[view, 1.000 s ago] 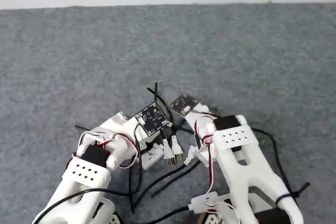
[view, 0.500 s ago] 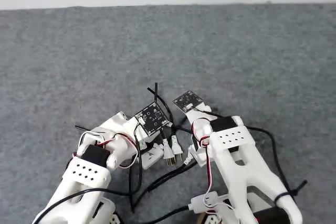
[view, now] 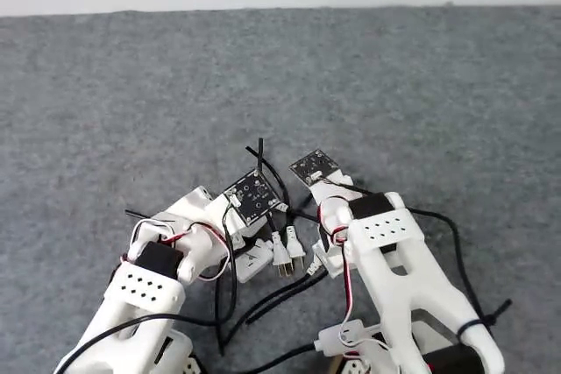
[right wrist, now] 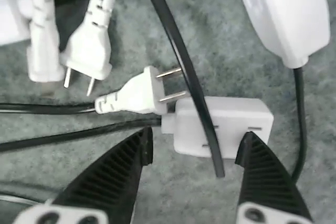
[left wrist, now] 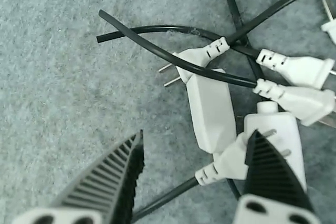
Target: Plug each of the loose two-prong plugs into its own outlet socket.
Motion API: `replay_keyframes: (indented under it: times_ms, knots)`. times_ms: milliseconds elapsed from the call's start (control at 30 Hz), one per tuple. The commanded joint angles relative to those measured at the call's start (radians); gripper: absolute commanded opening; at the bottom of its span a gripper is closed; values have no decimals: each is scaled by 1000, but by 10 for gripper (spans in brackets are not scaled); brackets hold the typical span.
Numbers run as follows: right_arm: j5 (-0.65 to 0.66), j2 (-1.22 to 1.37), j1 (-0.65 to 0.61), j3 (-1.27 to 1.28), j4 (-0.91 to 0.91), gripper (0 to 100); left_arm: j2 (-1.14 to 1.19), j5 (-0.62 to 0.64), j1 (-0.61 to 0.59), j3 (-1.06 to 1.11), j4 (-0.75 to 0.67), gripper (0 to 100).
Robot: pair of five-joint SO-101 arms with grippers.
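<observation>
My left gripper [left wrist: 194,174] is open just above the carpet. Between its black fingers [left wrist: 118,179] lie a white outlet block [left wrist: 210,111] and a second block [left wrist: 275,132] with a white plug [left wrist: 226,163] lying against it. Another plug [left wrist: 202,59] rests at the first block's far end, prongs bare. My right gripper [right wrist: 191,163] is also open, straddling a white outlet block [right wrist: 223,127]. A two-prong plug [right wrist: 136,95] lies beside that block, prongs uncovered. Two loose plugs [view: 287,253] lie between the arms.
Black cables [view: 263,304] cross the grey carpet [view: 394,85] between and under both arms. One cable [right wrist: 178,72] runs over the right-hand block. A larger white block [right wrist: 283,9] lies farther out. The carpet beyond the arms is bare.
The right arm has shifted slightly left and forward over the plugs. The left arm has not moved.
</observation>
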Motion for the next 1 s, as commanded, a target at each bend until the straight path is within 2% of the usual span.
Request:
replay_keyframes:
  times_ms: [0, 167, 333, 533, 600, 967]
  knots:
    - [-44, -7, -56, -89, 48, 262, 0, 31, -11, -5, -49, 304]
    - [-101, -7, -159, -117, 47, 262, -5, 41, -14, -5, -49, 304]
    - [-198, 5, -232, -112, -2, 262, -6, 71, -89, -10, -81, 304]
    - [-506, 4, -245, -100, -38, 260, -6, 130, -120, -12, -107, 304]
    - [-574, 5, -245, -91, -41, 259, -6, 130, -120, -10, -118, 304]
    - [-580, 5, -245, 58, -74, 260, 0, 127, -115, -7, -127, 304]
